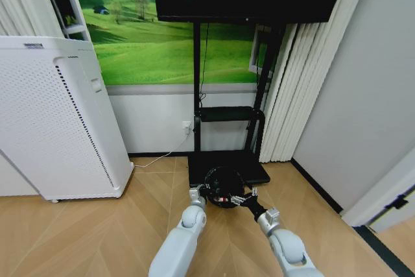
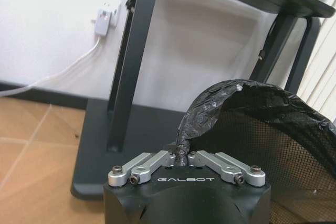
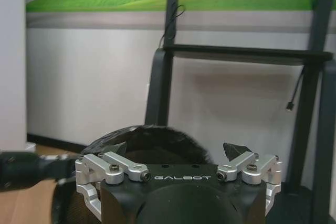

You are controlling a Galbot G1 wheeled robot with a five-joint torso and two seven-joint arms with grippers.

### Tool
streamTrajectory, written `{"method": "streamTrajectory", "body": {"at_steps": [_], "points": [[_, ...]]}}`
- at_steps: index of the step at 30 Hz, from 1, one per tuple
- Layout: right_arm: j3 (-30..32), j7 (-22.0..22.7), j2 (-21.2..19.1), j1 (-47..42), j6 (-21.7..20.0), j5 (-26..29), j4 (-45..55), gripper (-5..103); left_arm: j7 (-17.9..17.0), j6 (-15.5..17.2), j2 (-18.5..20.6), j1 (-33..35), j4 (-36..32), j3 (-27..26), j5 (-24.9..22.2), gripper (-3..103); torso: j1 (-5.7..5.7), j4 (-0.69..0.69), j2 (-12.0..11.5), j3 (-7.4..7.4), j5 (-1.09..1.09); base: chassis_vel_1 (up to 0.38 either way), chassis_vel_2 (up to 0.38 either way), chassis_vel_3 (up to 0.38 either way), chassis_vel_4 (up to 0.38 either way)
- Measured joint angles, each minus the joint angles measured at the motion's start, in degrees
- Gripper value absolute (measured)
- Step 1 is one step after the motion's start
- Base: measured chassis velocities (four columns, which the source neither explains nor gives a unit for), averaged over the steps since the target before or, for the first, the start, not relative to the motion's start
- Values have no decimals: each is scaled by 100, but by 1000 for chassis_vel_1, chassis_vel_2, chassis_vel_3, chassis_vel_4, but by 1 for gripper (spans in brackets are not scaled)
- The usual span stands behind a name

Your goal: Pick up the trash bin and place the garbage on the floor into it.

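Head view: the trash bin (image 1: 222, 187) sits between both grippers, just in front of the black TV stand base (image 1: 228, 168), above the floor (image 1: 97, 231). Left gripper (image 2: 182, 157) is clamped on the bin's black liner at its left rim. Right gripper (image 3: 176, 153) stands spread open at the bin's near right side.

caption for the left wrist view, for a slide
Left claw shut on the bin's black liner, beside the stand base.
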Motion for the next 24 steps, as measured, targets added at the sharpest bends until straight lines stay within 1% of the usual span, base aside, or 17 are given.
{"method": "streamTrajectory", "body": {"at_steps": [1,3,4,6,7,8,9,10,12,17,19,20,22,24], "points": [[0,0,0,0,0,0,0,100,0,0,0,0,0,0,0,4,0,0,0,0,0,0,0,0,0],[154,165,-40,-83,-55,280,166,100,396,-205,70,12,6,-122,568,4,0,0,0,0,0,0,0,0,0],[154,165,-40,-83,-55,280,166,100,396,-205,70,12,6,-122,568,4,0,0,0,0,0,0,0,0,0],[292,407,-92,-201,-194,638,268,100,760,-457,146,21,-35,-250,1134,4,0,0,0,0,-1,0,0,0,0],[292,407,-92,-201,-194,638,268,100,760,-457,146,21,-35,-250,1134,4,0,0,0,0,-1,0,0,0,0],[315,562,-109,-256,-277,864,269,100,874,-602,166,37,-95,-312,1388,4,0,0,0,0,-1,0,0,0,0],[307,813,-118,-329,-337,1108,238,100,999,-760,192,78,-213,-406,1666,4,1,-1,0,0,-1,0,0,0,0],[307,813,-118,-329,-337,1108,238,100,999,-760,192,78,-213,-406,1666,4,1,-1,0,0,-1,0,0,0,0],[257,1210,-112,-459,-403,1385,106,100,1163,-940,267,194,-443,-549,1958,4,1,0,0,0,0,0,0,0,0],[251,1326,-106,-535,-426,1518,-11,100,1274,-1028,332,293,-598,-669,2127,4,1,-1,0,-1,-1,0,0,0,0],[253,1426,-134,-640,-399,1617,-402,100,1419,-1142,487,547,-957,-1002,2340,4,1,1,0,0,0,0,0,0,0],[253,1426,-134,-640,-399,1617,-402,100,1419,-1142,487,547,-957,-1002,2340,4,1,1,0,0,0,0,0,0,0],[280,1385,-179,-628,-276,1613,-812,100,1441,-1143,602,818,-1257,-1329,2304,4,1,0,0,-1,0,0,0,0,0],[290,1360,-179,-606,-268,1613,-870,100,1441,-1143,628,893,-1329,-1410,2282,4,1,1,0,-1,0,0,0,0,0]]}}
